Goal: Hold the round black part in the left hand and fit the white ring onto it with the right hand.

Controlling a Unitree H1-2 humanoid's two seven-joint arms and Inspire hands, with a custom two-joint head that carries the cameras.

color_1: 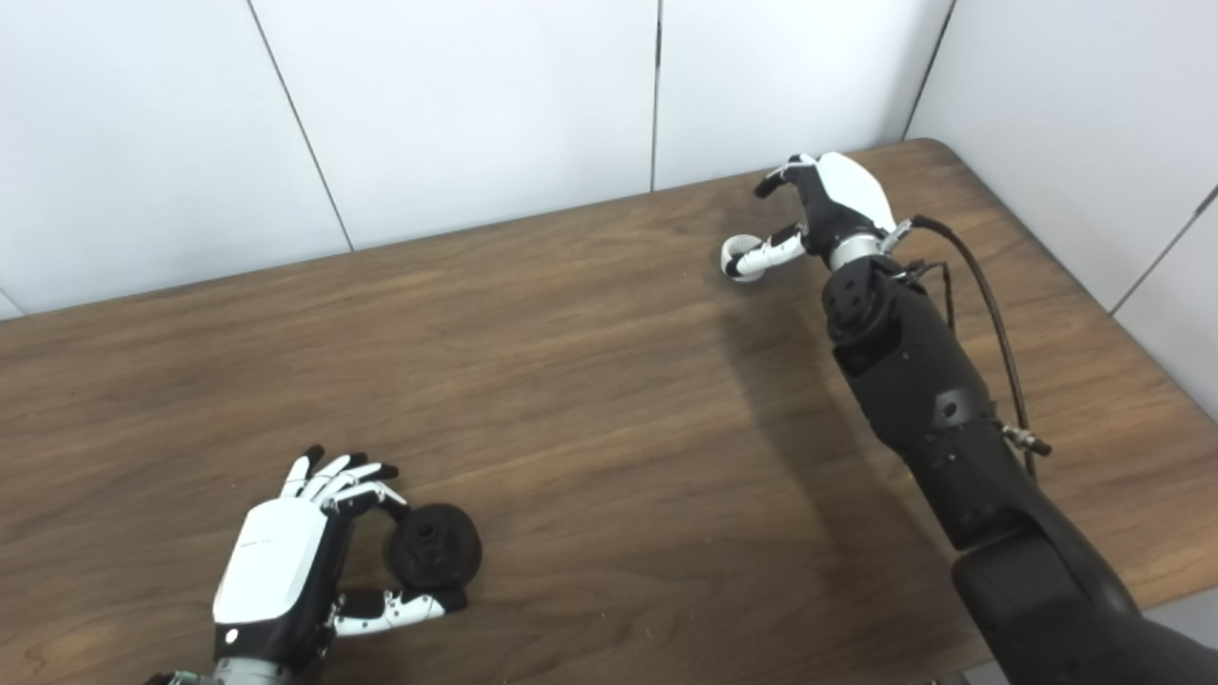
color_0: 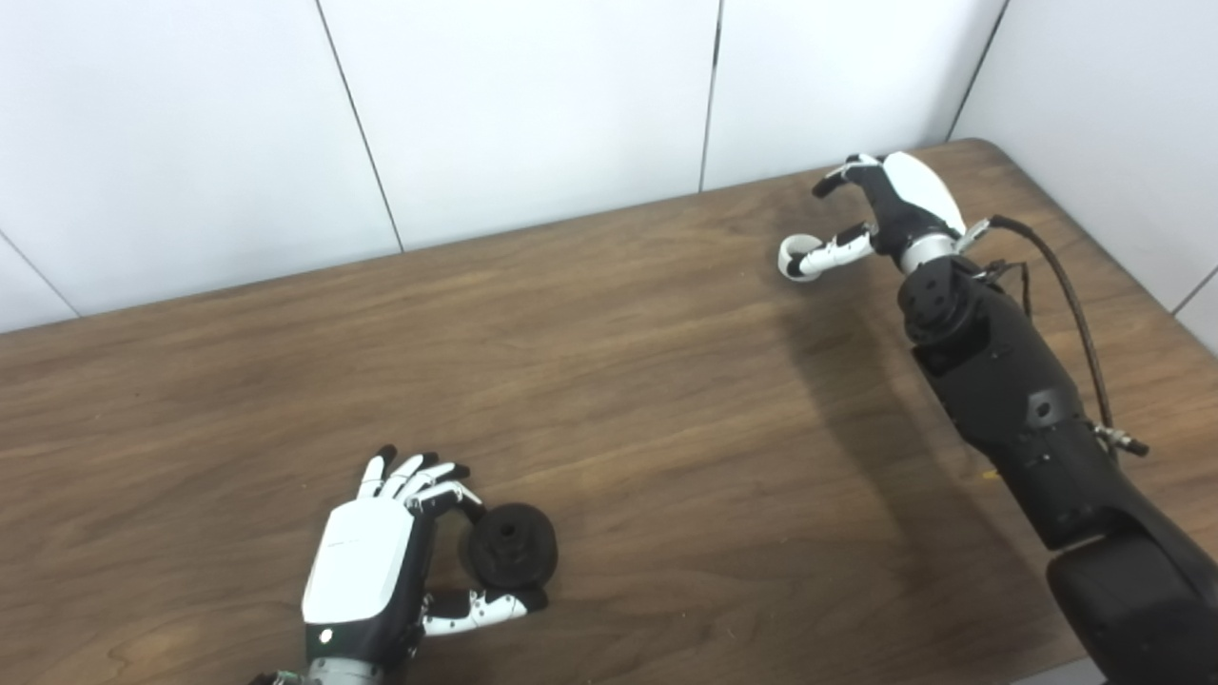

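The left robot hand (color_0: 376, 561) lies low at the near edge of the worktop (color_0: 609, 381), its fingers and thumb curled loosely around the round black part (color_0: 509, 545), which appears to rest on the wood rather than being lifted; whether the grip is firm cannot be told. Well apart, at the far right corner, the right robot hand (color_0: 880, 214) has its thumb touching the white ring (color_0: 797, 257), while its fingers are raised and spread, so nothing is pinched yet. The chief risk is at the ring: a thumb pressing from one side alone could push the ring along the smooth wood or flip it away instead of trapping it. A shallow pinch might also let it slip during the long carry across the worktop. On the left, a loose hold could let the black part tilt or roll, leaving its hub misaligned when the ring arrives.
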